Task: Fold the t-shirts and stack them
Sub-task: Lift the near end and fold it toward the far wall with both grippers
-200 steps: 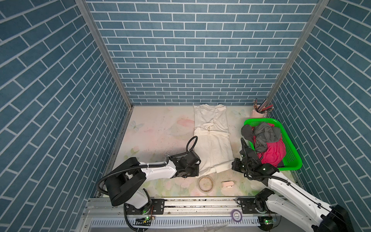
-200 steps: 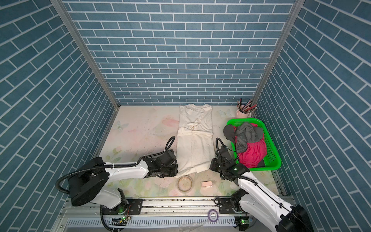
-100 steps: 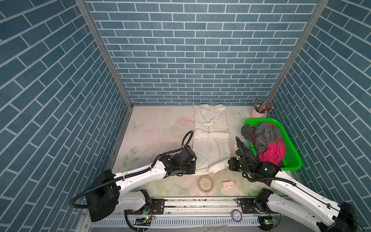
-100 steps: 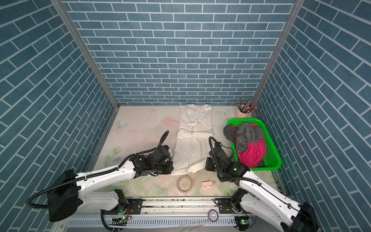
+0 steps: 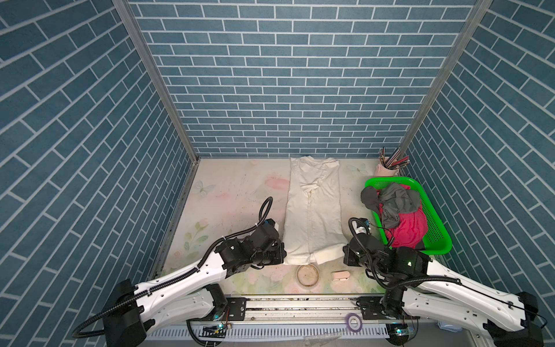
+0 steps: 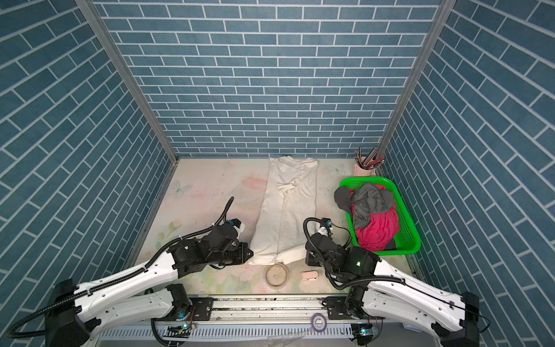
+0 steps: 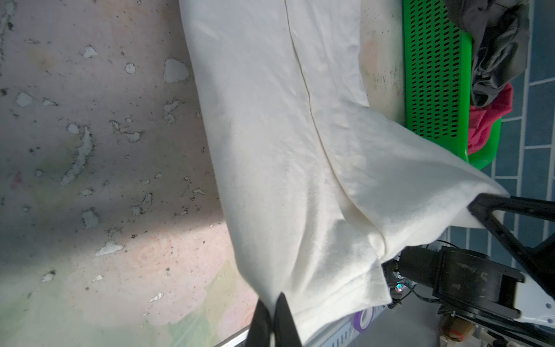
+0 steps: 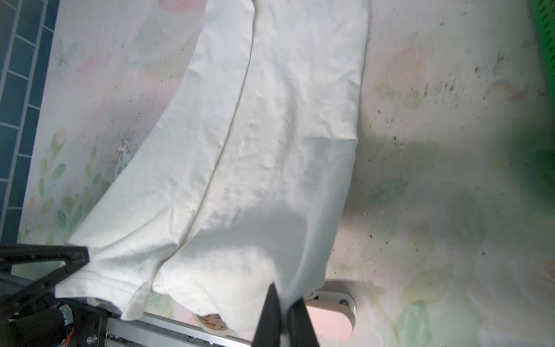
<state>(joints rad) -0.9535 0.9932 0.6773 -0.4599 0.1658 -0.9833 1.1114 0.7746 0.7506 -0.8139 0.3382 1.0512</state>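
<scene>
While both arms reach in low over the near edge of the worktop (image 5: 228,204), I see my left tool (image 7: 272,309) pinching the near-left hem corner of the cream t-shirt (image 5: 313,216) and my right tool (image 8: 284,303) pinching the near-right corner. Both corners are raised; the rest lies flat, stretching toward the back wall. The dark grey shirt (image 5: 393,204) and magenta shirt (image 5: 408,231) sit heaped in the green basket (image 5: 390,180) at right.

Green mesh basket (image 5: 434,223) at right side of floral table (image 5: 228,204). Pink cup of pencils (image 5: 386,171) just behind it, far corner. Tape ring (image 5: 298,274) and small pink object (image 5: 340,275) near front edge, apart. Purple roll (image 5: 348,321) on front rail.
</scene>
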